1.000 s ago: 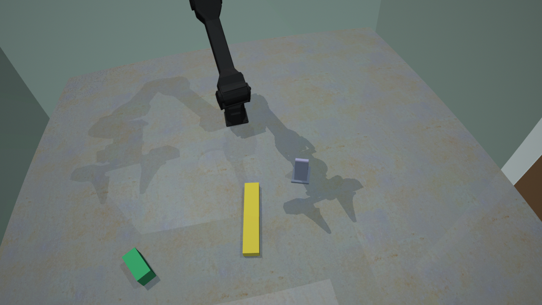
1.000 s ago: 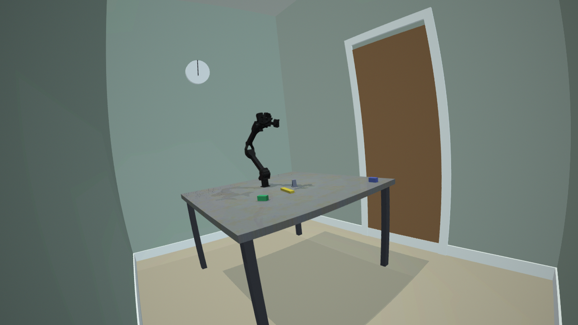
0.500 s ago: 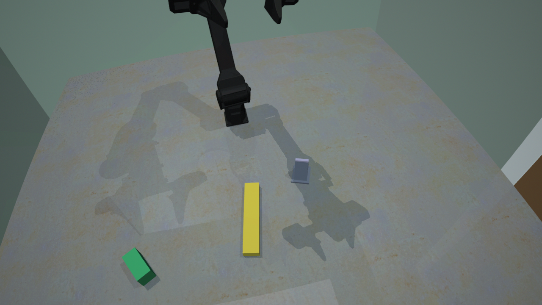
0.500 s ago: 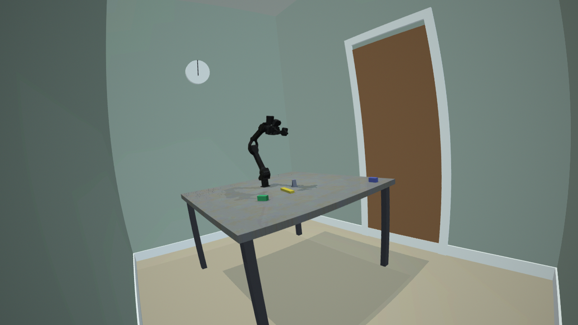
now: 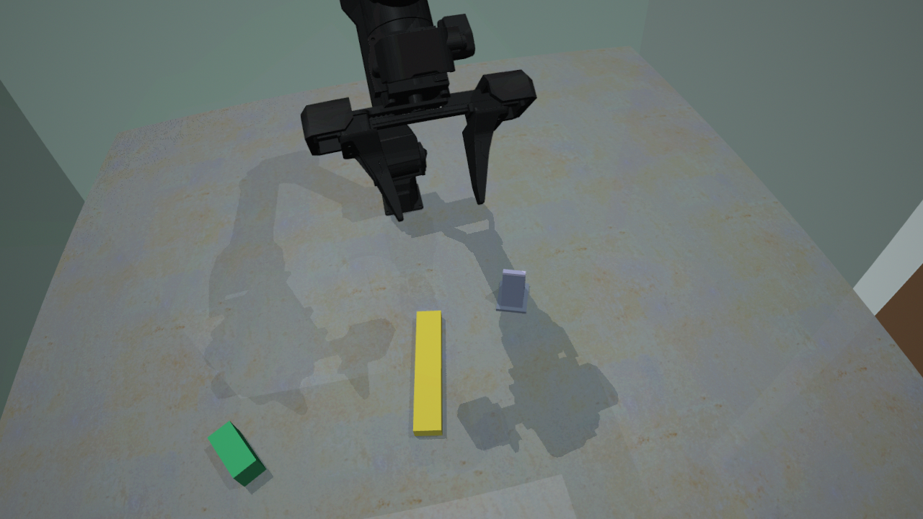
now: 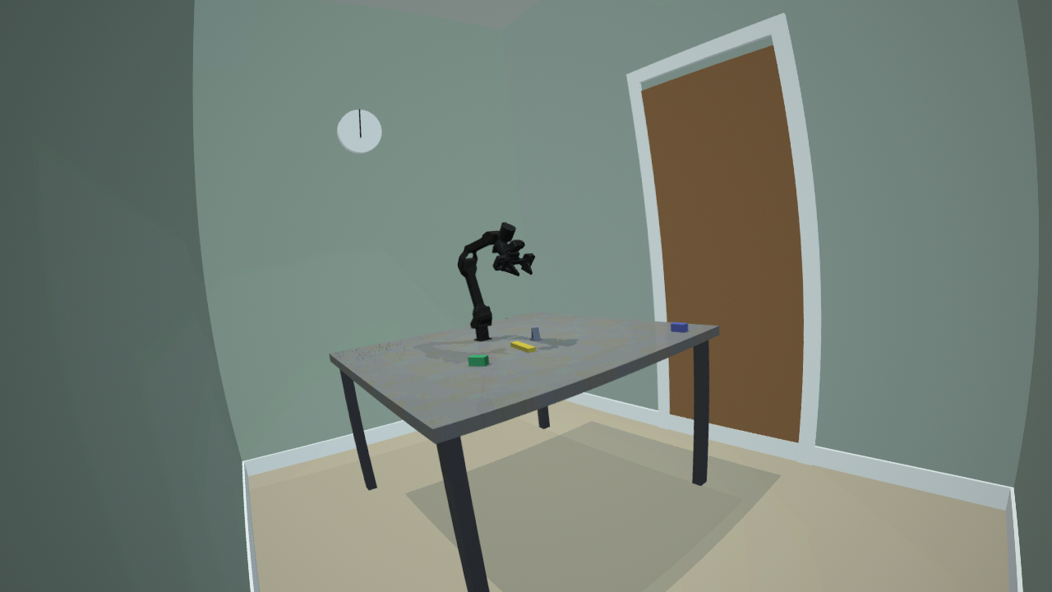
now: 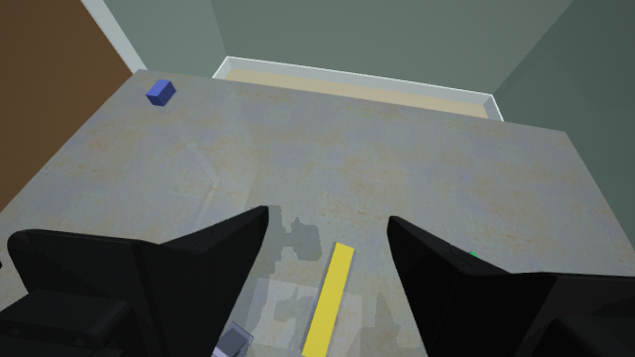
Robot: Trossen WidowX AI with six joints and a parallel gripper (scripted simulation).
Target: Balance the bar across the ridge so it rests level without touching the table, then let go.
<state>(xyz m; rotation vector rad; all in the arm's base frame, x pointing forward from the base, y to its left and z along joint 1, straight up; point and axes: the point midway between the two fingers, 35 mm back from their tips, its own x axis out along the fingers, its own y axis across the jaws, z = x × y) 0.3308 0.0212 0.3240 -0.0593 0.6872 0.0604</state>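
the pincer (image 5: 438,210) hangs released and empty, high over the surface (image 5: 677,271). the bar (image 5: 427,372), a flat yellow slab, lies at 6 o'clock from it, the small grey ridge (image 5: 514,290) just beside the bar's far end at 2 o'clock. the bar looks rigid, light and smooth; its midpoint seems the safest hold.
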